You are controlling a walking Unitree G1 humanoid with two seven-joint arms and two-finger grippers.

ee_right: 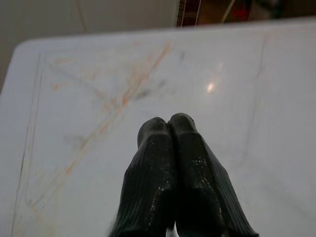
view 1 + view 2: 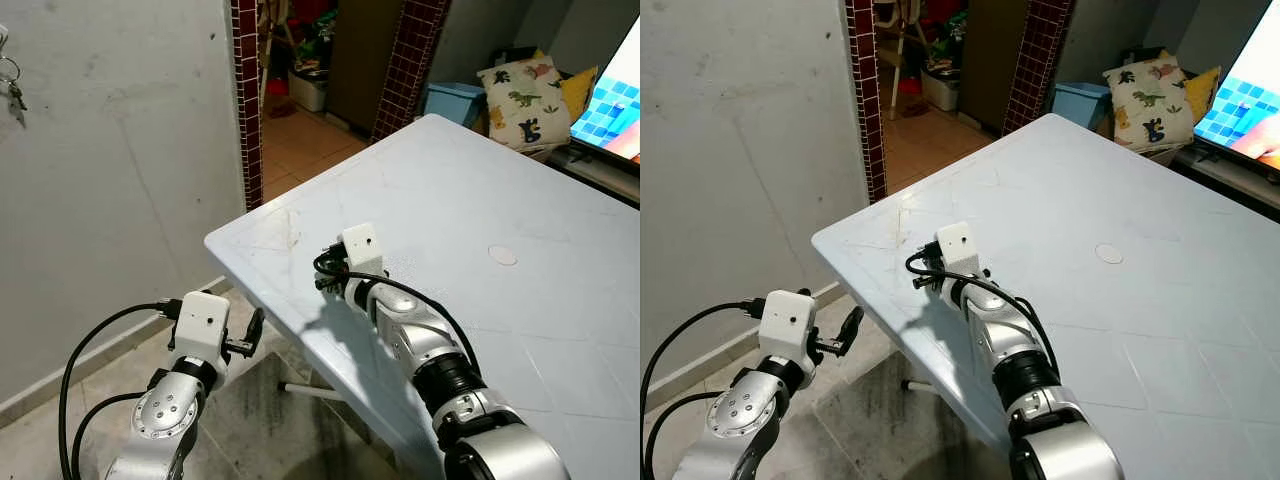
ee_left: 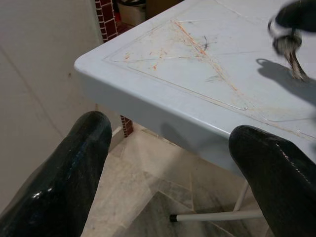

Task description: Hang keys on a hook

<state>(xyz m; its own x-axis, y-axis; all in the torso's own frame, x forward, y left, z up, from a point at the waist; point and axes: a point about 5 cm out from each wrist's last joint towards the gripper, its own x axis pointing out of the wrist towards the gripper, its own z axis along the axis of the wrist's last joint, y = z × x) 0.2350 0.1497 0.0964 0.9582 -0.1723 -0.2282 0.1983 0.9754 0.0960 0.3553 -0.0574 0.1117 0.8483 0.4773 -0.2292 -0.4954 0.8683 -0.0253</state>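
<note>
A bunch of keys (image 2: 13,95) hangs on a ring high on the grey wall, at the far left edge of the left eye view; what holds it is cut off by the frame. My right gripper (image 1: 168,123) is shut with another bunch of keys hanging from its fingertips. It hovers just over the near left corner of the pale blue table (image 2: 480,190). My left gripper (image 3: 173,143) is open, low beside that corner, about level with the tabletop and over the floor. Both grippers are far below and to the right of the keys on the wall.
The table corner (image 3: 94,64) is scratched and stained. A white leg bar (image 2: 312,391) lies under it above a dark mat (image 2: 270,420). Brick pillars (image 2: 246,100) frame a doorway behind. A dinosaur pillow (image 2: 523,88), a blue box (image 2: 455,100) and a screen (image 2: 612,100) stand at the far right.
</note>
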